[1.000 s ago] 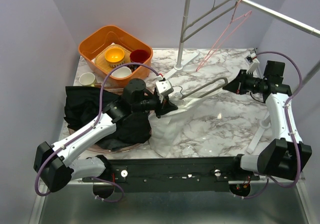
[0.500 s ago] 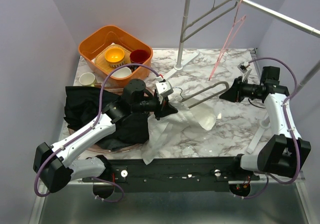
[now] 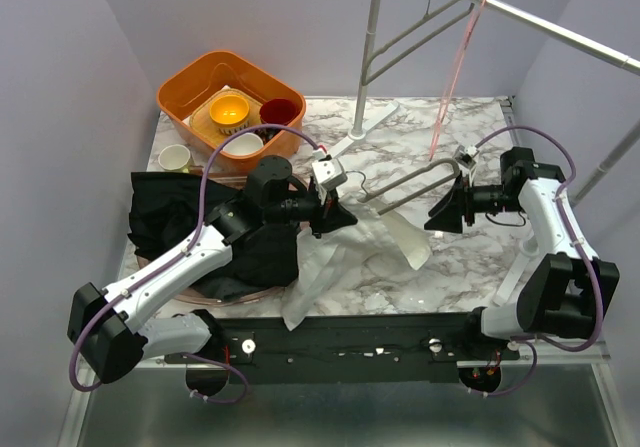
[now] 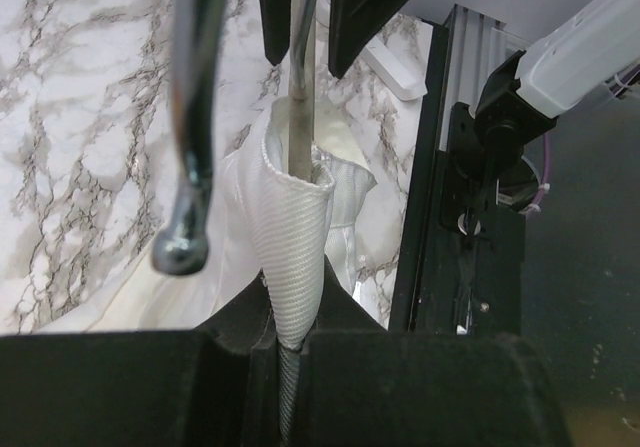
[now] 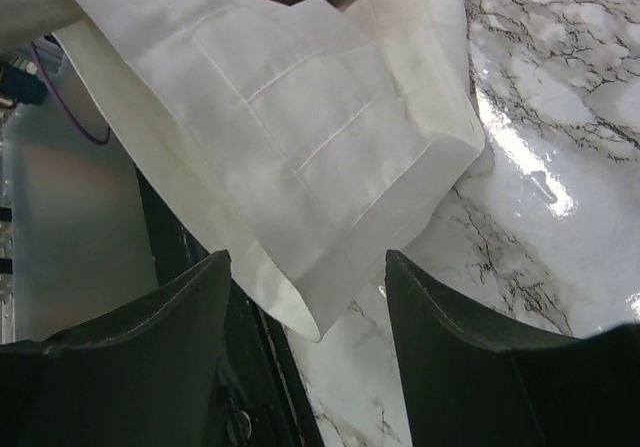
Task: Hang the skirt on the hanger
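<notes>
Two arms are on this job, and only one has a hold. The left gripper (image 3: 335,212) has its fingers (image 4: 200,367) pressed together on a thin rod of the hanger (image 3: 410,182). The white skirt (image 3: 405,242) is wrapped round that rod right where they pinch. The right gripper (image 3: 445,215) sits just beside the skirt's loose end, fingers (image 5: 150,347) spread with nothing between them.

The skirt hangs from that one rod and sags onto the table (image 3: 470,267), with a fold trailing toward the near edge.

From where I stand the worry is slippage. The cloth looks only looped over the rod, so a tilt or a quick lift of the hanger could slide it off. If the right fingers close on just the top layer, pulling might bunch the skirt or drag it off the rod instead of spreading it along.
</notes>
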Tool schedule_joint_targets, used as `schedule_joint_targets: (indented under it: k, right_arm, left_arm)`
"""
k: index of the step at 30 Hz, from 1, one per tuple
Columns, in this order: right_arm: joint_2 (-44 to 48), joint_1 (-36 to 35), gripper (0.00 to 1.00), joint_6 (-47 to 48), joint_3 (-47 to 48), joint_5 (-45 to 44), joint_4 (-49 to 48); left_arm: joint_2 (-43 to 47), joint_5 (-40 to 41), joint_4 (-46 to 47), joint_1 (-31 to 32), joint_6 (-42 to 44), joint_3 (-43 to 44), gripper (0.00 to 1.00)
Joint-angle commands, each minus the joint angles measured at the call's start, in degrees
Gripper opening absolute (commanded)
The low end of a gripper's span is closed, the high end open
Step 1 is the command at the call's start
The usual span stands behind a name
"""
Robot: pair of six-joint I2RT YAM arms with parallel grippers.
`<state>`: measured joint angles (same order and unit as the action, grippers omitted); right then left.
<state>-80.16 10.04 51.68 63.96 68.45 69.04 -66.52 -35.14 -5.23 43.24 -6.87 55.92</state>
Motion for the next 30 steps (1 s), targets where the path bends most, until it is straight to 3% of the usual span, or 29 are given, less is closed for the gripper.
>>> schedule_joint_targets:
  k: [1, 6, 9, 10, 11, 13, 14, 20, 30]
  right_arm:
    - [0.71, -0.90, 0.70, 5.98, -2.52, 0.56, 2.70]
    - [1.67, -4.24, 0.67, -1.22, -4.20, -2.17, -3.72]
    - [2.81, -5.29, 0.57, -7.98, -5.78, -5.07, -10.13]
    - [3.25, -5.30, 0.48, -9.39, -5.78, -6.29, -11.19]
    - [3.43, -5.30, 0.25, -12.28, -5.00, -7.00, -12.68]
    - [4.83, -4.51, 0.03, -15.45, -3.85, -9.45, -14.10]
    - [5.62, -3.72, 0.01, -20.34, -3.50, -10.34, -16.97]
    - [13.08, 1.82, 0.01, -31.88, -2.09, -15.53, -26.04]
    - [15.38, 2.26, 0.01, -35.42, 0.37, -21.59, -27.99]
  left_arm:
    - [-0.36, 1.03, 4.09, -0.35, -1.65, 3.58, 0.00]
    - [-0.63, 0.95, 4.27, -0.35, -2.61, 4.72, 0.00]
    - [-0.54, 0.42, 4.53, -0.35, -2.79, 4.72, 0.00]
    - [-0.19, 0.16, 4.44, -0.44, -2.71, 4.72, 0.00]
    - [-0.19, -0.89, 4.10, -0.44, -2.27, 4.55, 0.00]
    - [0.16, -2.65, 2.26, -0.79, 0.09, 4.20, 0.00]
    - [0.25, -3.70, 1.12, -0.97, 1.32, 4.11, 0.00]
    - [0.43, -5.38, -11.62, -1.85, 16.60, 4.28, 0.00]
    - [-2.12, 4.63, -19.55, -1.76, 26.12, 6.39, 0.00]
